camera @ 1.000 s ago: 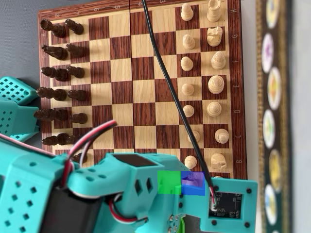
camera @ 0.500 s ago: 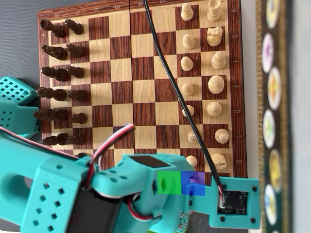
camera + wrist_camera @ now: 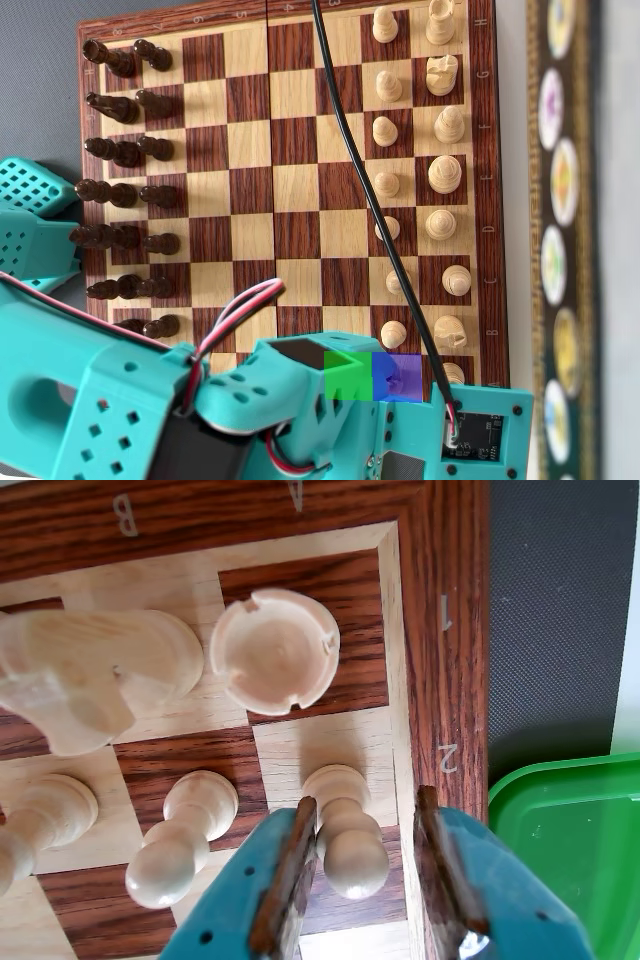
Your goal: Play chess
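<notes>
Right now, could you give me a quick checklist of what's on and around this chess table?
Surface: wooden chessboard, with a grey mat beside it in the wrist view.
Job's things: light pieces along the right side in the overhead view, dark pieces along the left; corner rook, knight, pawns.
Clutter: green container off the board's corner.
Grippers: jaws open, either side of the corner-file pawn; whether they touch it is unclear.
Cables: black cable across the board; red-white wires on the arm.
Surroundings: patterned strip along the right.

Pale wood pawn, glossy wood board, teal plastic pincer
</notes>
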{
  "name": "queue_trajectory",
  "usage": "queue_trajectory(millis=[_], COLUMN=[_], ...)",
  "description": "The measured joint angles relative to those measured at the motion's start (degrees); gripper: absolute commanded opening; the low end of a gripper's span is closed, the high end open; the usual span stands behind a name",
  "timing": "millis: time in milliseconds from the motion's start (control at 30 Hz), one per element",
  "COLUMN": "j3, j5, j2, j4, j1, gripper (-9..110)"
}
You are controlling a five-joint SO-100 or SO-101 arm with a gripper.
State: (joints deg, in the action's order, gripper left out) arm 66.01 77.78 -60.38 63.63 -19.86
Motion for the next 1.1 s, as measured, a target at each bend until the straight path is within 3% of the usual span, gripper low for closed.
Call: queue_trajectory(millis=[567,767,1100], j3=[0.0,0.0,0.0], j5=[0.0,0.0,0.0], j2=[0.0,0.0,0.0], j4=[0.0,0.0,0.0], j1=[0.0,0.0,0.0], gripper=[14,6,6])
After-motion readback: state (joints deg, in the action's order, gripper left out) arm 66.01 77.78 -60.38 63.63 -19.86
